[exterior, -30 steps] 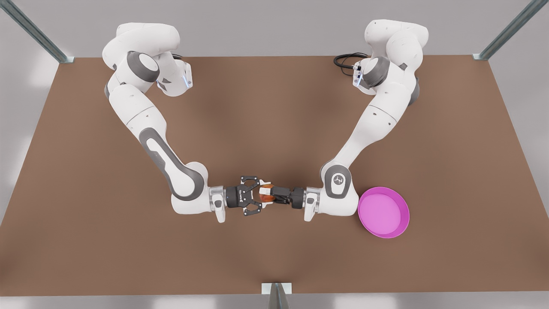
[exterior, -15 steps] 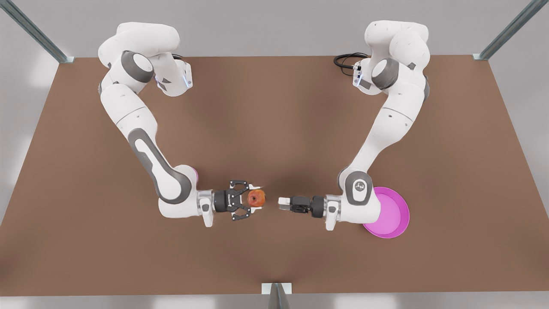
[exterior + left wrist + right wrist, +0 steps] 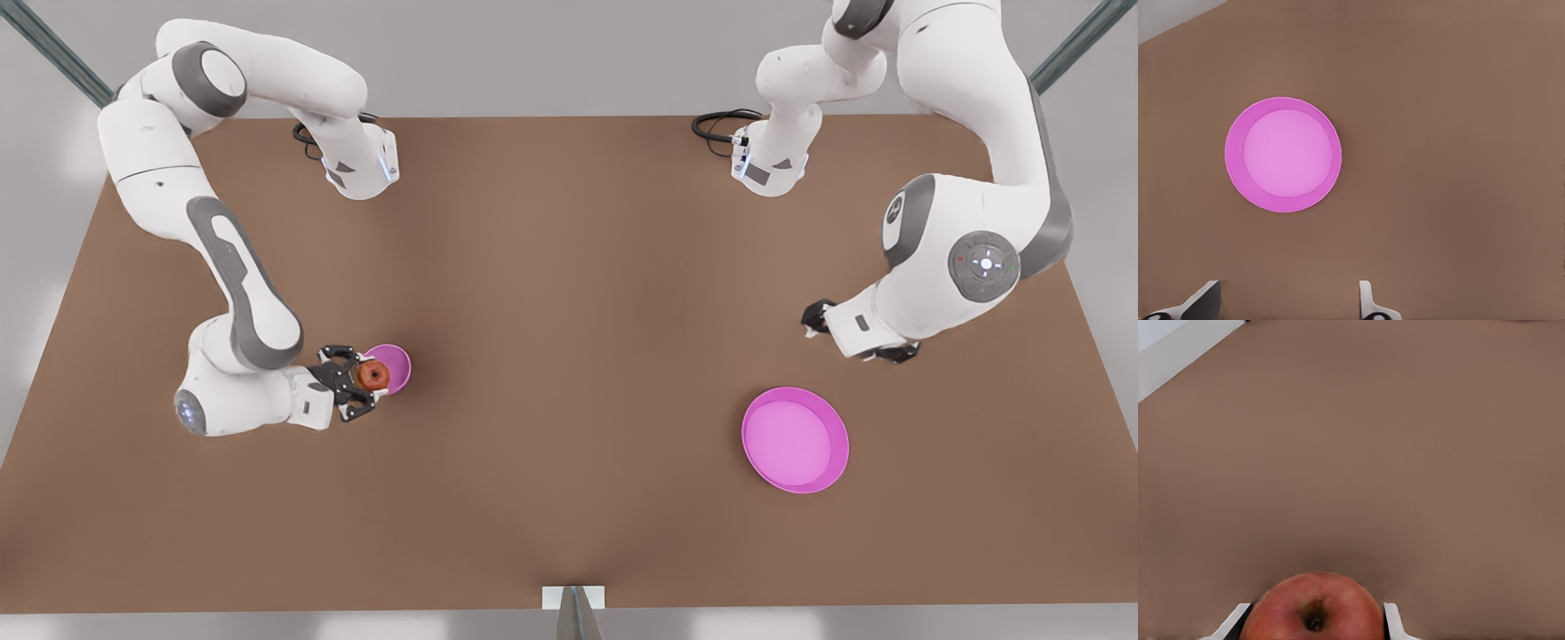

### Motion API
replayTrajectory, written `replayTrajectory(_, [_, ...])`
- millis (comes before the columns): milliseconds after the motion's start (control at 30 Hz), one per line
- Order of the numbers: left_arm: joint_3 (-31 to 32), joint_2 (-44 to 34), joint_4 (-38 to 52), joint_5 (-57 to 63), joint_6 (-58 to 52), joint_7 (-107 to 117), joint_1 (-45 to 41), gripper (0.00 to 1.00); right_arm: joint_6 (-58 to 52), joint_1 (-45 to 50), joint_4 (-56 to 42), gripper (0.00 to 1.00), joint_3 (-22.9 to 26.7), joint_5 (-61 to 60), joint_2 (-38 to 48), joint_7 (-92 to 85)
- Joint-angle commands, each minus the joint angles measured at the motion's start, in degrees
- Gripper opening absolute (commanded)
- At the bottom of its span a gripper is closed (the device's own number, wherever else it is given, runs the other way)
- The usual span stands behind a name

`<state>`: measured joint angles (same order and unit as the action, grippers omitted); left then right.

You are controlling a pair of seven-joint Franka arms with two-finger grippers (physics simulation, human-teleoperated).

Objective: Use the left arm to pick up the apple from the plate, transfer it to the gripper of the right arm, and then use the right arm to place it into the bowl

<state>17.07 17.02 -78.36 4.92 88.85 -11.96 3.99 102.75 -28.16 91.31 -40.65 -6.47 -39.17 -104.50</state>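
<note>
You're looking at the right gripper (image 3: 363,379) on the front view's left, pinching the apple (image 3: 373,375) between its fingers (image 3: 1395,624). The apple is showing stem end toward the wrist camera. It is hanging at the edge of the small pink bowl (image 3: 397,359); you cannot tell whether it is touching the bowl.

The left gripper (image 3: 855,331) is waiting on the front view's right, hovering above the brown table (image 3: 569,293) near the pink plate (image 3: 1235,155). Its fingers (image 3: 1368,303) are standing spread, gripping nothing. The plate and bowl are sitting well apart.
</note>
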Motion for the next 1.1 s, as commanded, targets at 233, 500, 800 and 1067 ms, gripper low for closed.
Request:
replayTrajectory(233, [0.2, 1.7, 3.5, 4.4, -6.8, 19.7, -0.9, 1.00, 17.9, 0.3, 12.6, 0.53, 0.2, 16.5, 3.9, 11.1])
replayTrajectory(500, [0.2, 1.8, 3.5, 4.4, -6.7, 19.7, -1.0, 1.00, 22.4, -0.2, 17.4, 1.00, 0.2, 16.5, 5.0, 12.7])
replayTrajectory(800, [0.2, 1.8, 3.5, 4.4, -6.7, 19.7, -1.0, 1.00, 9.9, 1.0, 10.1, 1.00, -0.6, 16.3, 14.2, 19.4])
replayTrajectory(1067, [0.2, 1.8, 3.5, 4.4, -6.7, 19.7, -1.0, 1.00, -24.7, 14.7, -18.8, 1.00, 18.2, 25.1, 8.0, 93.9])
